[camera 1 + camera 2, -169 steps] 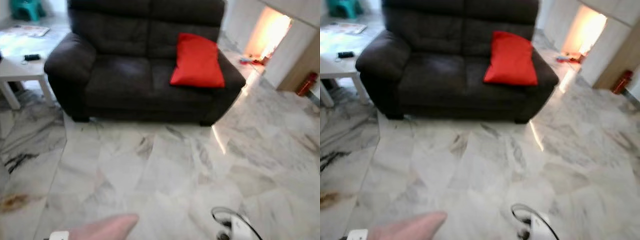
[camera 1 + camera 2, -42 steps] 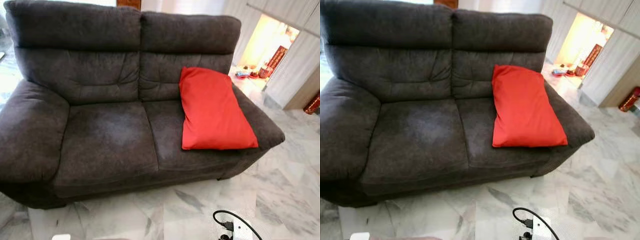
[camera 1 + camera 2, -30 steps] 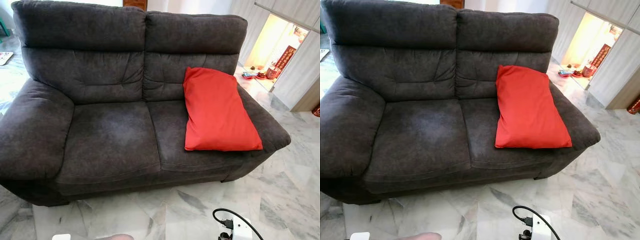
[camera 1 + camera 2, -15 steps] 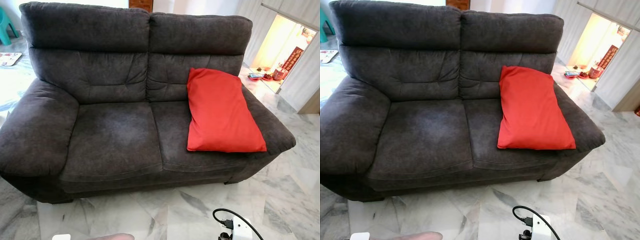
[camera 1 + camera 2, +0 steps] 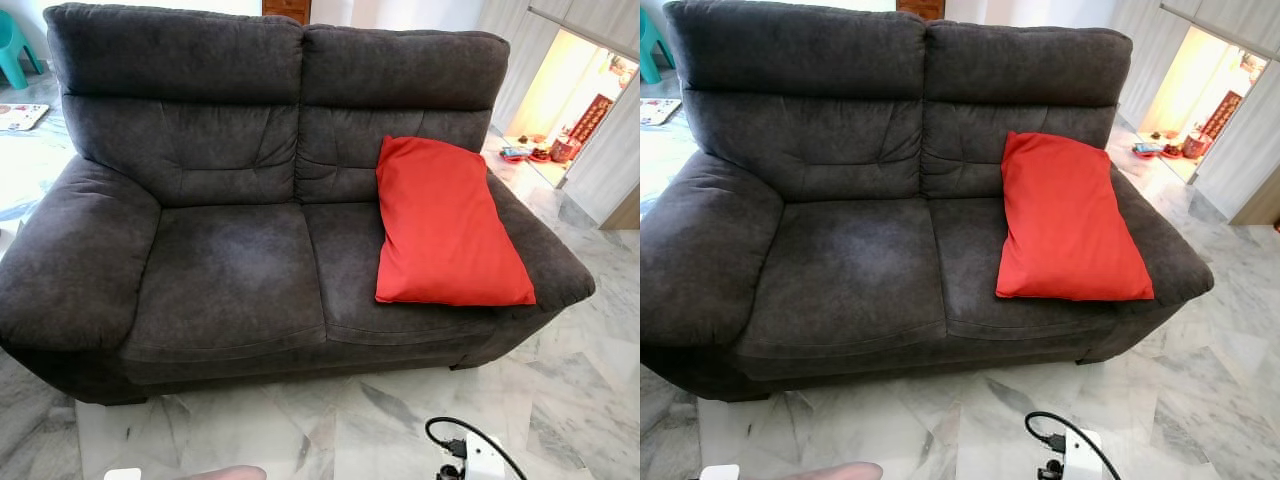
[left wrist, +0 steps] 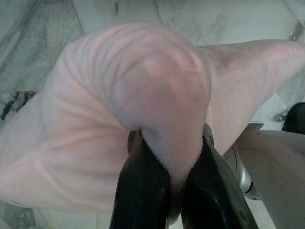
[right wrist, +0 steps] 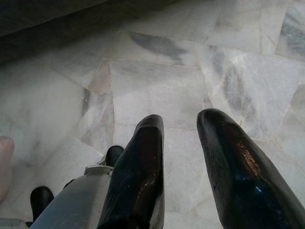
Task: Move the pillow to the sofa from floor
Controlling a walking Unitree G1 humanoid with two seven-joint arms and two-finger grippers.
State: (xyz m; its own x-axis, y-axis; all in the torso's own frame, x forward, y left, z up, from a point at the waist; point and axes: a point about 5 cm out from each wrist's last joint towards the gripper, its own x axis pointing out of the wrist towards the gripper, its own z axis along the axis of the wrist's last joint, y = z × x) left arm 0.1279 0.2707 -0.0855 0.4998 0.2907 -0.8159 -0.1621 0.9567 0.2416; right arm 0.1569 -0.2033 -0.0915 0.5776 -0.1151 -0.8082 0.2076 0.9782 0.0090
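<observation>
Left gripper pinches pink pillow, axis unclear.

Sofa (red pillow atop)

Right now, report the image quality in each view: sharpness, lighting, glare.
Both eye views: sharp and evenly lit, sofa and red pillow crisp; the bright doorway at upper right is overexposed. Left wrist view: pale pink pillow, pinched in the left gripper, is soft-focused. Right wrist view: dimmer, sheen on the right gripper fingers.

Red cushion fills sofa's right seat; left seat free.
</observation>
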